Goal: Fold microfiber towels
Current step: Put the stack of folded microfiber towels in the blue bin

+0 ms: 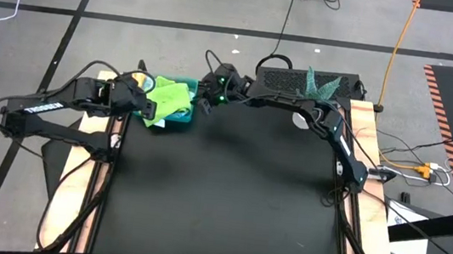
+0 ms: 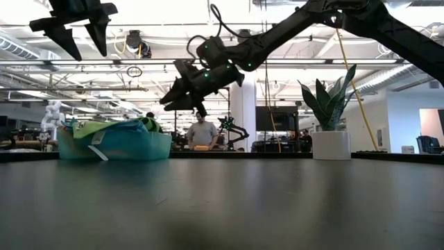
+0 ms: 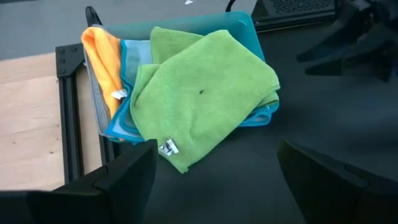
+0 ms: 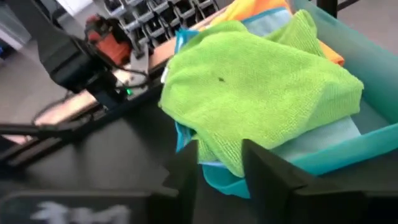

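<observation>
A teal tray (image 3: pixel 245 28) at the table's far left holds a pile of microfiber towels. The green towel (image 3: pixel 199 93) lies crumpled on top, and its tagged corner (image 3: pixel 168 148) hangs over the tray's rim onto the black table. Under it show the yellow-orange towel (image 3: pixel 102 56), a pale blue one (image 3: pixel 134 53) and a grey edge. My left gripper (image 3: pixel 216 155) hovers wide open above the tray's left side. My right gripper (image 4: pixel 221 158) is closing just right of the tray, above its rim (image 2: pixel 170 103), pointing at the green towel (image 4: pixel 255 87).
A potted plant in a white pot (image 2: pixel 331 142) stands at the table's far right. Wooden rails (image 1: pixel 86 154) run along both sides. The black table top (image 1: pixel 227 195) stretches out toward the near edge. A person (image 2: pixel 201 132) stands in the room beyond.
</observation>
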